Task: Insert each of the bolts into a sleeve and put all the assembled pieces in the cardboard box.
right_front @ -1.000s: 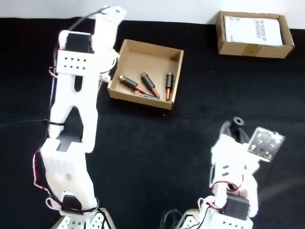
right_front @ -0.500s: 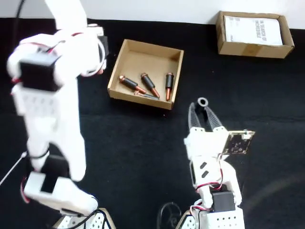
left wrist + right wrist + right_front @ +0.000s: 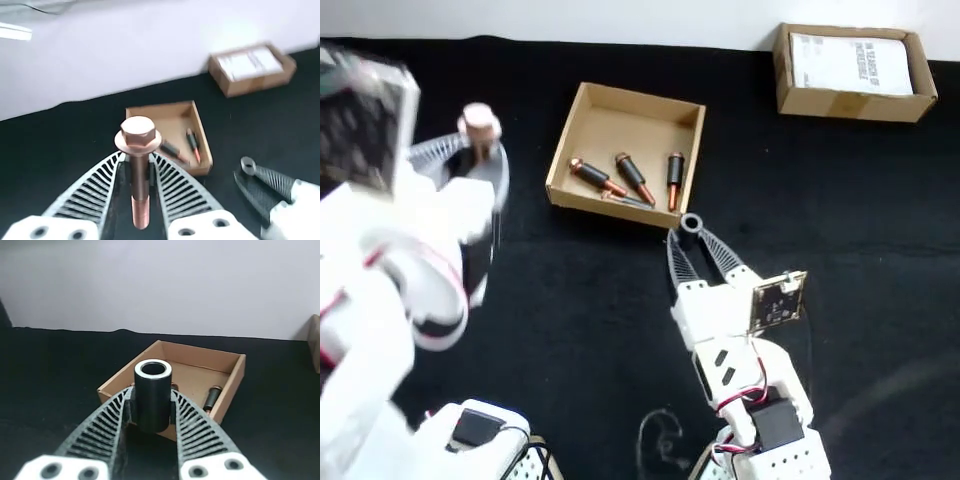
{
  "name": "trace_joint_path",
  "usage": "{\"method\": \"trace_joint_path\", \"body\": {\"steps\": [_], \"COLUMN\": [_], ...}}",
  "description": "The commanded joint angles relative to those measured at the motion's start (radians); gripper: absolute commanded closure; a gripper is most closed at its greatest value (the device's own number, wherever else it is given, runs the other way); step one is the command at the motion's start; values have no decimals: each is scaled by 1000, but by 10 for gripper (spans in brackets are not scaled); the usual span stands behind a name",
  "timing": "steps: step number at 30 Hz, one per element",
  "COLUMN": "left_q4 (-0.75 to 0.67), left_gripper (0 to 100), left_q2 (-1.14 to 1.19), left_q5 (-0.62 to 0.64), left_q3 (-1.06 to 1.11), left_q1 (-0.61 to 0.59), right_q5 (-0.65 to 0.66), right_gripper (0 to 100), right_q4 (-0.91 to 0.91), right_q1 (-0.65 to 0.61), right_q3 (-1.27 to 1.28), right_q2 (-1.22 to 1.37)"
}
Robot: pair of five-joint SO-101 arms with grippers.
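My left gripper [image 3: 137,161] is shut on a copper bolt [image 3: 137,150], which stands upright with its hex head on top. In the high view this bolt [image 3: 478,124] is raised left of the cardboard box [image 3: 620,118], in the left gripper [image 3: 478,150]. My right gripper [image 3: 152,396] is shut on a black sleeve [image 3: 152,390], open end up, just in front of the cardboard box [image 3: 231,376]. From above, the right gripper [image 3: 690,233] and its sleeve [image 3: 691,223] sit at the box's near wall. Four assembled pieces [image 3: 632,177] lie inside.
A second cardboard box [image 3: 802,100] holding a white sheet stands at the back right. The black table cloth [image 3: 880,220] lies bare to the right of the arms. In the left wrist view, the right gripper [image 3: 260,181] appears beside the cardboard box [image 3: 170,121].
The left arm has lifted the bolt high on the left. The right arm has carried the sleeve left and forward to the box's near wall.
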Motion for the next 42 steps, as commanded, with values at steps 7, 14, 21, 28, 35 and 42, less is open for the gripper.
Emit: {"method": "trace_joint_path", "body": {"steps": [7,14,21,28,35,42], "left_q4": [-161,-763,-1399,-1534,-1502,-1343], "left_gripper": [990,990,990,990,990,990], "left_q2": [-358,-519,-608,-544,-343,-202], "left_q5": [-51,-48,-46,-14,304,446], "left_q3": [656,1182,1566,1604,1389,1241], "left_q1": [62,64,182,361,381,380], "right_q5": [14,15,15,15,15,15], "right_gripper": [992,992,992,992,992,992], "right_q4": [-19,-19,-19,-19,-21,-22], "right_q1": [-16,-16,-16,-16,-16,-16], "right_q3": [133,133,133,133,133,133], "right_q2": [-2,-1,-1,-1,-1,-1]}}
